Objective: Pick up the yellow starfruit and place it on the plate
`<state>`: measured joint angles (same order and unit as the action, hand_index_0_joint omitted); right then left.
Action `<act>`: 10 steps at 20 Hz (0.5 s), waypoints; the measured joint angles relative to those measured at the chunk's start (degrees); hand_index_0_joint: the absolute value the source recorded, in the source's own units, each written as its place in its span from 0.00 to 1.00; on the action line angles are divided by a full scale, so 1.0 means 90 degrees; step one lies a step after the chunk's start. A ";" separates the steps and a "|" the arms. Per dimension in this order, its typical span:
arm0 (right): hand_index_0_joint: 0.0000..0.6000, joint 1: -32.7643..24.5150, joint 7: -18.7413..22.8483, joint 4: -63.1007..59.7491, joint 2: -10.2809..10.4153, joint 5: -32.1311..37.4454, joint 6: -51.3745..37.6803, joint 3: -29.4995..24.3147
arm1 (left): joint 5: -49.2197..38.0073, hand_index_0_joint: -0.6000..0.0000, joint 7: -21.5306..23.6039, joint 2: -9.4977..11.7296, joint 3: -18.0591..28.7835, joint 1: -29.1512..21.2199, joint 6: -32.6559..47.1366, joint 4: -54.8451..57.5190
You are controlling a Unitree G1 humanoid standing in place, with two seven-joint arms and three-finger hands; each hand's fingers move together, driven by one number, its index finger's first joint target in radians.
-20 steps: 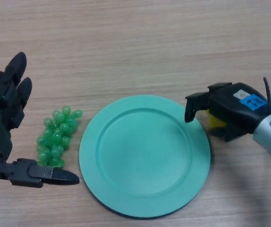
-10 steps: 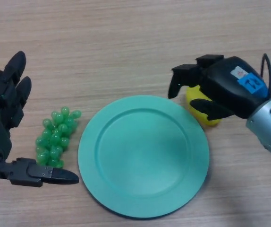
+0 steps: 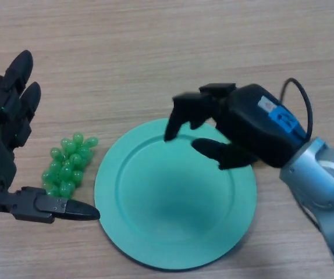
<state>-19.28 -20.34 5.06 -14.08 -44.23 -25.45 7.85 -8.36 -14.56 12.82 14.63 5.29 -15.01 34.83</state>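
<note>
I have the right hand (image 3: pixel 245 131) over the teal plate (image 3: pixel 155 232) at two o'clock, fingers curled, starfruit hidden so I cannot tell if it is held; I judge it light, waxy, best gripped across its ridges.

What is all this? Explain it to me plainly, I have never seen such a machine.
This is a humanoid robot standing at a wooden table, and the picture comes from a camera on its head, looking down. The black shapes are its two hands. Its left hand shows at the left edge, fingers straight and holding nothing, beside a bunch of green grapes. Its right hand reaches in from the right and hangs over the upper right part of a round teal plate. The plate has nothing lying on it. The job is to put a yellow starfruit there, but no yellow fruit shows; if the right hand has it, the hand hides it.
</note>
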 measured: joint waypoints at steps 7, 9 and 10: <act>0.58 0.0600 -0.0606 0.1370 0.0206 0.2202 0.3184 -0.0226 | 0.0019 1.00 0.0035 0.0027 -0.0262 -0.0117 0.0000 -0.0139; 0.17 0.0603 -0.0606 0.1525 0.0191 0.2248 0.3233 -0.0267 | 0.0022 1.00 0.0035 0.0040 -0.0259 -0.0127 -0.0001 -0.0164; 0.00 0.0659 -0.0574 0.1828 0.0169 0.2672 0.3543 -0.0299 | 0.0023 1.00 0.0035 0.0051 -0.0261 -0.0164 -0.0020 -0.0169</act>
<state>-13.35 -25.50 21.51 -12.57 -20.18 6.44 5.16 -8.16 -14.25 13.28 12.28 3.81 -15.19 33.31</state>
